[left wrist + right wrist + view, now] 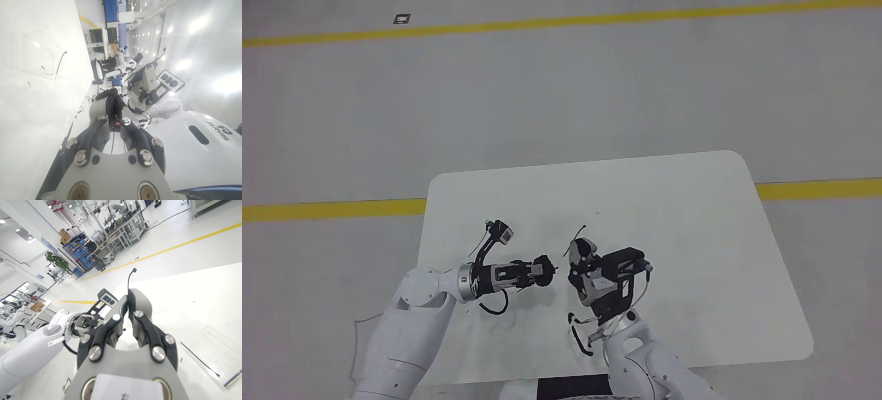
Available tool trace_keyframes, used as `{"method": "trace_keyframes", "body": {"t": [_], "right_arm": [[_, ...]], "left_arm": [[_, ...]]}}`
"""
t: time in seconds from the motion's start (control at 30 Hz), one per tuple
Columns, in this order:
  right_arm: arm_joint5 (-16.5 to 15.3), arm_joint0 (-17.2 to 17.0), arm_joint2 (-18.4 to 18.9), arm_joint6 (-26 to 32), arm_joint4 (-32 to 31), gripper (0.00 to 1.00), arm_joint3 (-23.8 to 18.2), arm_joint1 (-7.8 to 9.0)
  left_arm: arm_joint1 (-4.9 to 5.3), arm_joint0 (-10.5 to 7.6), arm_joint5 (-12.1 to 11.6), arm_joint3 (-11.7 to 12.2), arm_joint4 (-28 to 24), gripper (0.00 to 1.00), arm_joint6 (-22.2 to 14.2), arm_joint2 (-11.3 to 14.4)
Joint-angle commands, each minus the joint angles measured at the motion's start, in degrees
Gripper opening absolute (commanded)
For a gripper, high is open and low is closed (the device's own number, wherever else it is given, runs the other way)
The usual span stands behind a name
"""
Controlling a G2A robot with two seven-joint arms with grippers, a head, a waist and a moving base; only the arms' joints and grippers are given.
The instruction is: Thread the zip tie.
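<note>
Nearby, a clear tray point(53, 76) holds a zip tie point(60, 61).

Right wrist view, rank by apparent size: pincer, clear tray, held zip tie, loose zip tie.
right pincer (nearest camera)
clear tray
loose zip tie, held zip tie: unsure, held one partly hidden

Premises: an industrial robotics laboratory or test hall. Evidence: a pale sealed floor point(542, 110) marked with yellow lane lines point(542, 22); a white work table point(692, 220) standing on it; blue storage racks point(79, 251) holding bins; metal-framed workbenches point(124, 232) loaded with equipment and cables; a robot arm point(113, 207) mounted behind them; stacked cardboard boxes point(64, 235); rows of ceiling lights point(170, 29)
</note>
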Motion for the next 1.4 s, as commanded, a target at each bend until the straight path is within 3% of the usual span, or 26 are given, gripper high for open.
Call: {"method": "trace_keyframes", "body": {"t": [0.0,1.37], "right_arm": [[-0.13,-0.01,-0.03,0.30,-0.37,0.00,0.10,0.00],[-2.93,-0.69,0.24,4.47,-1.60,0.00,0.21,0.12]], "left_arm": [[0.00,0.00,0.00,0.00,0.00,0.00,0.00,0.00],[0.00,0.00,0.00,0.00,0.00,0.00,0.00,0.00]]}}
